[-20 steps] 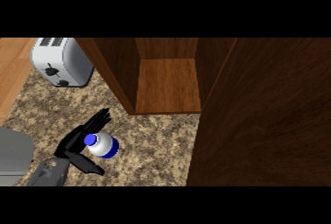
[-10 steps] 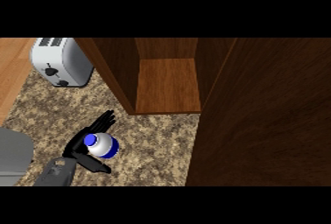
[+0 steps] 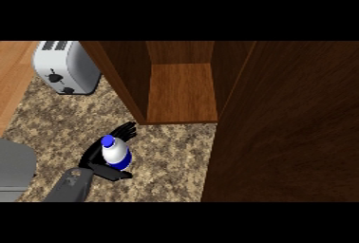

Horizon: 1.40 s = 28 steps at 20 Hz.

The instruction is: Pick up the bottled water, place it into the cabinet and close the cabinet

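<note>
The bottled water (image 3: 116,155), white with a blue cap and a blue band, stands on the speckled counter at the lower left. My left hand (image 3: 92,159) is curled round it: fingers (image 3: 126,129) behind it, thumb (image 3: 112,173) across its near side. The open wooden cabinet (image 3: 181,90) lies just beyond and to the right, its shelf bare. Its open door (image 3: 294,123) fills the right side of the view. My right hand does not show.
A white toaster (image 3: 64,66) sits at the back left beside the cabinet's side wall. A grey rounded object (image 3: 14,168) lies at the left edge near my forearm. Speckled counter (image 3: 175,156) stretches between the bottle and the door.
My left hand has closed in round the bottle, and hand and bottle have shifted slightly right toward the cabinet.
</note>
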### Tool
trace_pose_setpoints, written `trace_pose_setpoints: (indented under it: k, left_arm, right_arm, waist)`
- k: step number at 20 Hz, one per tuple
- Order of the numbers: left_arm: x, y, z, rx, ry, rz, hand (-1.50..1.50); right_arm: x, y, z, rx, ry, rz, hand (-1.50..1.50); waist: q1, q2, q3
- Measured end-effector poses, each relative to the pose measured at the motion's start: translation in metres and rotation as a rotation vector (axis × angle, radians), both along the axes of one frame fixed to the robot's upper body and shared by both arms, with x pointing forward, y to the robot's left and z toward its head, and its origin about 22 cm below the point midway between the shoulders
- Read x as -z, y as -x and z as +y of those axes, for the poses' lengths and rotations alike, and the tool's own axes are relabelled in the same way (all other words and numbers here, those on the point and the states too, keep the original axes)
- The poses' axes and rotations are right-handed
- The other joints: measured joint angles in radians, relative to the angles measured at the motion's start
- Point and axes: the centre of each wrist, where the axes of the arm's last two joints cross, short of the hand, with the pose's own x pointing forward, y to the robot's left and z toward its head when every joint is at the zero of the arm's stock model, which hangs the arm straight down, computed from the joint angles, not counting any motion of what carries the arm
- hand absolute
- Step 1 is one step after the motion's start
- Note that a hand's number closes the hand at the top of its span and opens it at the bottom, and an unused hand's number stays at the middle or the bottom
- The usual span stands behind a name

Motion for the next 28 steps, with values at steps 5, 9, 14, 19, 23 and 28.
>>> trace_pose_setpoints:
  k: [5,9,14,19,23,28]
  left_arm:
    - [0.002,-0.002,-0.01,0.052,0.039,0.043,1.5]
    - [0.001,-0.004,-0.024,0.077,0.037,-0.011,1.5]
    - [0.001,-0.004,-0.034,-0.014,0.016,-0.134,1.5]
    - [0.005,-0.004,-0.043,-0.318,0.037,-0.201,1.5]
    - [0.0,-0.013,-0.057,-0.395,0.098,-0.231,1.5]
    - [-0.008,-0.023,-0.078,-0.4,0.191,-0.235,1.5]
  right_arm:
    - [0.002,0.0,-0.003,0.018,0.005,-0.006,-1.5]
    - [0.004,0.0,-0.007,0.035,0.014,-0.007,-1.5]
    - [0.003,-0.002,-0.015,0.07,0.04,-0.017,-1.5]
    - [0.005,-0.003,-0.023,0.111,0.056,-0.025,-1.5]
    - [0.005,-0.004,-0.038,0.17,0.103,-0.041,-1.5]
    - [0.01,-0.001,-0.053,0.211,0.127,-0.044,-1.5]
  waist:
    - [0.002,-0.001,0.001]
    - [0.003,-0.001,0.0]
    - [0.008,0.0,0.001]
    - [0.009,-0.002,0.001]
    - [0.011,-0.002,0.002]
    - [0.009,-0.006,0.003]
